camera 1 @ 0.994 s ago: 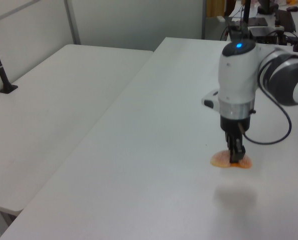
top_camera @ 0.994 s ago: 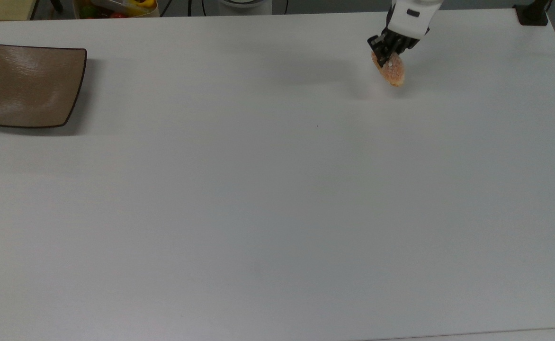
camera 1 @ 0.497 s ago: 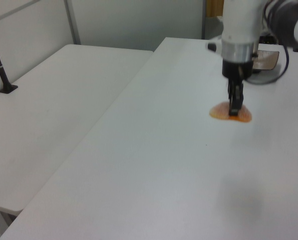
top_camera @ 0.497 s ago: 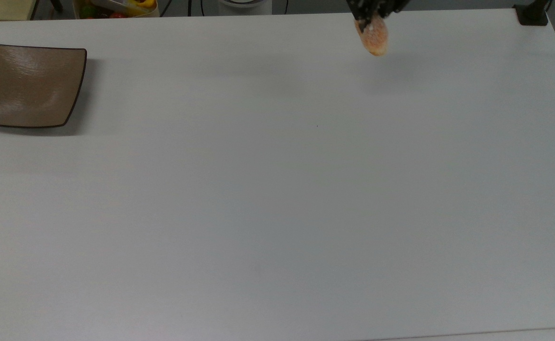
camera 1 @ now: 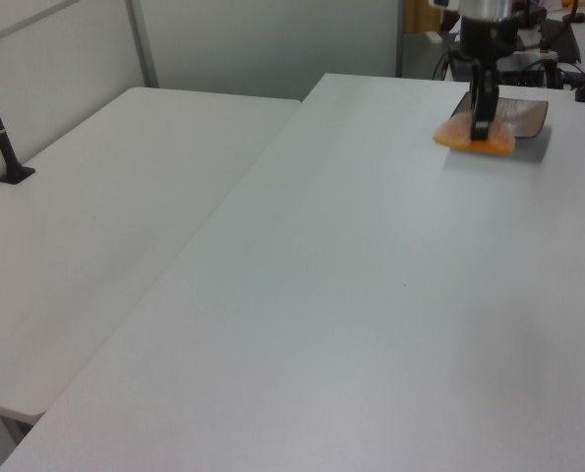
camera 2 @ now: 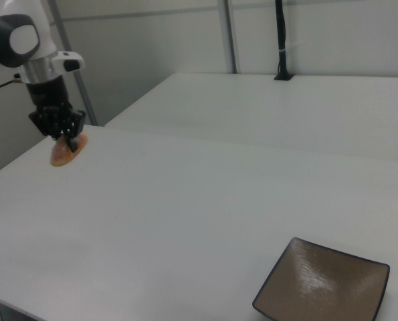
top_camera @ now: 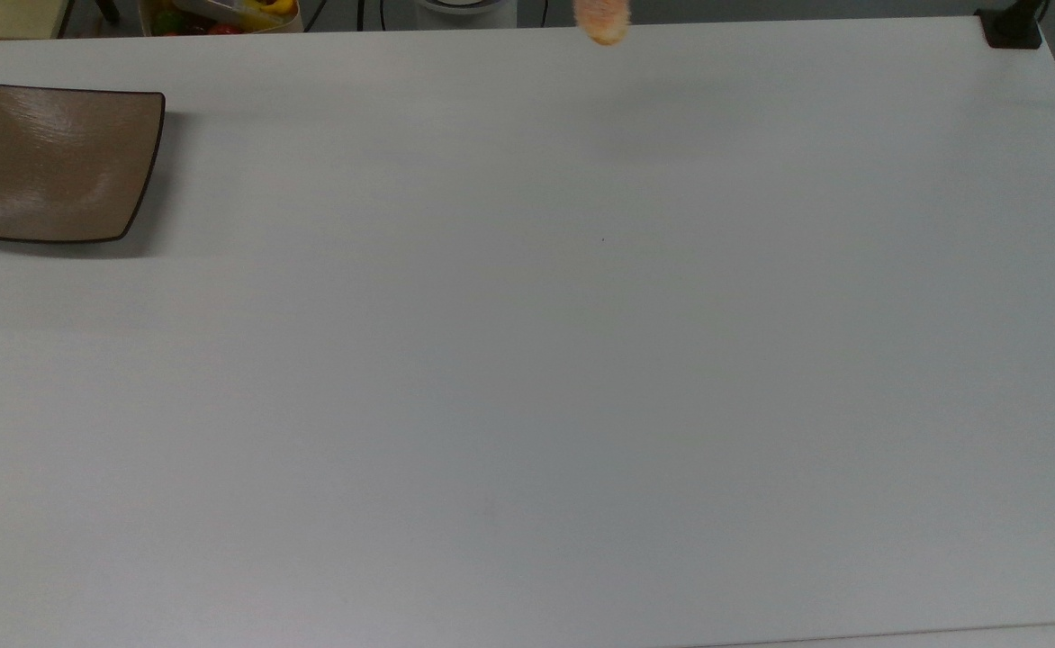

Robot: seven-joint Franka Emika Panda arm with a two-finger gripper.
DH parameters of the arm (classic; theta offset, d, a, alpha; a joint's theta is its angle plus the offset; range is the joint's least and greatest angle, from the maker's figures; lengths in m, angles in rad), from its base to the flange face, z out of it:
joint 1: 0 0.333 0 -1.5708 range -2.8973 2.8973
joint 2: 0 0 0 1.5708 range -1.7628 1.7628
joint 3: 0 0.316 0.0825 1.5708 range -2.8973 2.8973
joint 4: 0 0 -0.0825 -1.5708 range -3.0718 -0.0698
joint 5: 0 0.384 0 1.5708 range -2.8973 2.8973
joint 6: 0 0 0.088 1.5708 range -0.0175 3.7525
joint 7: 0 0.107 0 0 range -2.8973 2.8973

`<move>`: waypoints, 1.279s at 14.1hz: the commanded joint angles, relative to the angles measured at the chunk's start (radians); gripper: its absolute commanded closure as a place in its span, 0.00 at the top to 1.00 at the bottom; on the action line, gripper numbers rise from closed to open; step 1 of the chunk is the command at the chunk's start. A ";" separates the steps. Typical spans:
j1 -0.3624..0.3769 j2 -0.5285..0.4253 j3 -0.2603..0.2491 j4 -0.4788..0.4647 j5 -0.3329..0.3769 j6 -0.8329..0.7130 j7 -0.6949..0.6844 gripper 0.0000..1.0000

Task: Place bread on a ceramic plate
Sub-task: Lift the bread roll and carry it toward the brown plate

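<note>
The bread (top_camera: 601, 25), a small orange-tan roll, hangs in the air at the top view's upper edge, above the table's far side. My gripper (camera 2: 69, 142) is shut on the bread (camera 2: 67, 152), which dangles below the black fingers, well off the table. In the left view the gripper (camera 1: 482, 126) holds the bread (camera 1: 474, 139) in front of the ceramic plate (camera 1: 528, 116). The square brown ceramic plate (top_camera: 55, 162) sits at the top view's far left with nothing on it, and at the right view's lower right is the same plate (camera 2: 326, 285).
The white table (top_camera: 527, 360) spreads wide under the gripper. A bin with coloured items (top_camera: 221, 13) stands beyond the table's far edge. A black post base (top_camera: 1012, 27) sits at the top view's upper right corner. A second white table (camera 1: 95, 216) adjoins.
The gripper has lifted the bread off the table and carried it toward the top view's left, closer to the plate. The plate has stayed put.
</note>
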 commanded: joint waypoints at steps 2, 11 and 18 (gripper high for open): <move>-0.108 -0.010 -0.074 0.003 0.021 -0.027 -0.169 0.23; -0.361 0.049 -0.121 0.045 0.016 -0.005 -0.475 0.23; -0.544 0.215 -0.150 0.060 0.003 0.247 -0.658 0.24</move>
